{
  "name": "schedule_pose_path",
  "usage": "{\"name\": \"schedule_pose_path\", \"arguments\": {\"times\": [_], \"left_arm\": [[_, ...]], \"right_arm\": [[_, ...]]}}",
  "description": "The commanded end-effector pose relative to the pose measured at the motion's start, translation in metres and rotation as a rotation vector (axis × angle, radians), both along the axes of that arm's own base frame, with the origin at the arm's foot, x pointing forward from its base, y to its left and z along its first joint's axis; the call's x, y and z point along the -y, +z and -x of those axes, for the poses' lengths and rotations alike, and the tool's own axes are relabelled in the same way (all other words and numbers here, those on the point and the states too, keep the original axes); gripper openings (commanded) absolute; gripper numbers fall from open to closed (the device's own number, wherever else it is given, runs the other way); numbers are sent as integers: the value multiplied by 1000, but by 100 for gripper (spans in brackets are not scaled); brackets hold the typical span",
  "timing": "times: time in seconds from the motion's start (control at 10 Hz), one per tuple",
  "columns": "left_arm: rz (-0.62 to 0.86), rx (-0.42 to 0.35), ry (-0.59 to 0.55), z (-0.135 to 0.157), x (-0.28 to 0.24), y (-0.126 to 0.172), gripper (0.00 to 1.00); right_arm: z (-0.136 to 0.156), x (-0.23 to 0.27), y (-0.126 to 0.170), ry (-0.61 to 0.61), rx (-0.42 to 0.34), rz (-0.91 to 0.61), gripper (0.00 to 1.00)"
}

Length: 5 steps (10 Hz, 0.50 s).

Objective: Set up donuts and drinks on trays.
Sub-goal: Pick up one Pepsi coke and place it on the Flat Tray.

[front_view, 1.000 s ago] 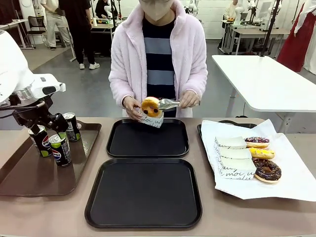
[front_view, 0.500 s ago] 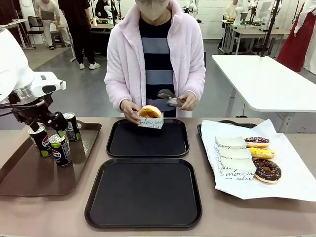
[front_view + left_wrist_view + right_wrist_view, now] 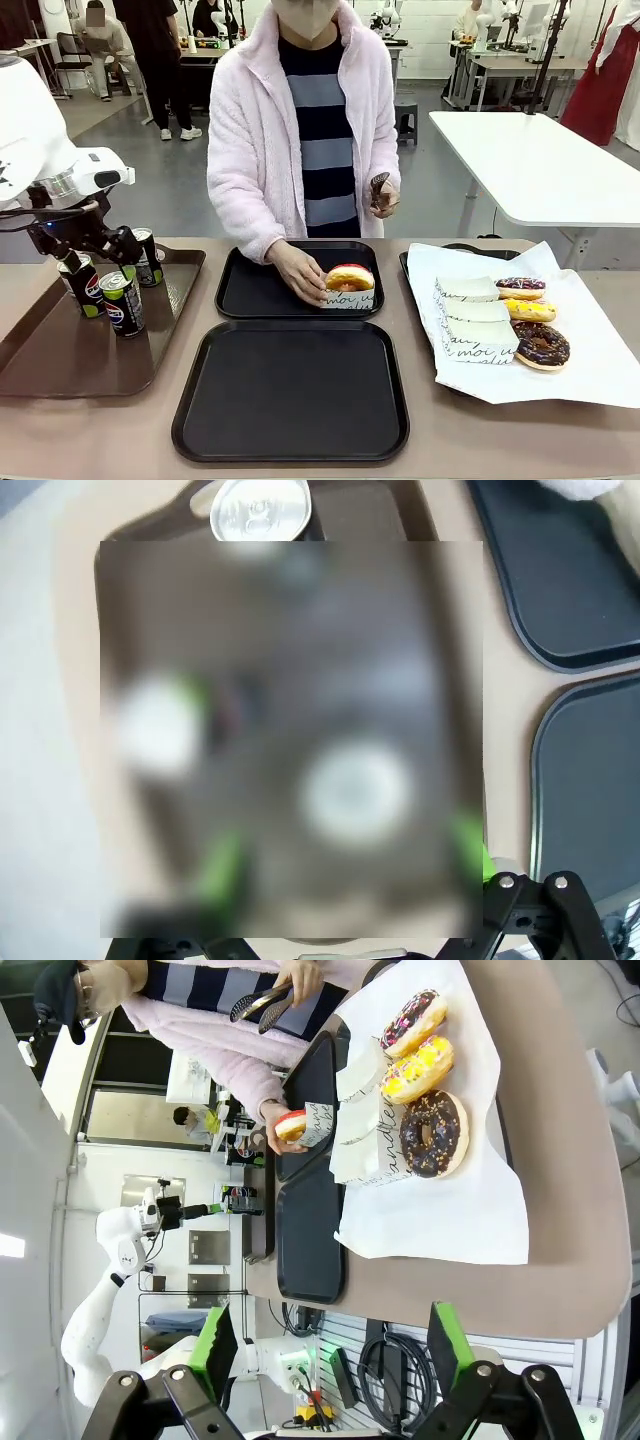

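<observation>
Donut [image 3: 348, 278] rests on the far tray [image 3: 250, 290], the person's hand [image 3: 300, 275] on it. Left fingers [image 3: 122, 245] hang apart above the cans [image 3: 122, 303]; they should straddle one, drop straight, spare its neighbours. Right fingers [image 3: 213, 1345] apart, empty.

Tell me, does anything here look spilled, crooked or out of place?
Nothing stands out: the cans stand upright on the brown tray, and the three donuts lie in a row on the white paper.
</observation>
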<state>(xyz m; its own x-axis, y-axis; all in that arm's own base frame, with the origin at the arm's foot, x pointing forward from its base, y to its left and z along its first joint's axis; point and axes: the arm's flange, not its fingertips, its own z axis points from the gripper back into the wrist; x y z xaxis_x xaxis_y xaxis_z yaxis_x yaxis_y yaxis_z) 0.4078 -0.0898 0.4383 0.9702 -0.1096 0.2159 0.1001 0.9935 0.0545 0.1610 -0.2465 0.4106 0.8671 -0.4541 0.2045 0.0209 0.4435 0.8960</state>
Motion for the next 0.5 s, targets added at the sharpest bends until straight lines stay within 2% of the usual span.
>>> {"name": "schedule_pose_path", "arguments": {"times": [0.0,0.4], "left_arm": [[-19,-37,104,-21,15,-10,100],[-44,-63,174,-48,5,-40,100]], "right_arm": [[0,0,-2,9,2,-6,100],[0,0,-2,9,2,-6,100]]}}
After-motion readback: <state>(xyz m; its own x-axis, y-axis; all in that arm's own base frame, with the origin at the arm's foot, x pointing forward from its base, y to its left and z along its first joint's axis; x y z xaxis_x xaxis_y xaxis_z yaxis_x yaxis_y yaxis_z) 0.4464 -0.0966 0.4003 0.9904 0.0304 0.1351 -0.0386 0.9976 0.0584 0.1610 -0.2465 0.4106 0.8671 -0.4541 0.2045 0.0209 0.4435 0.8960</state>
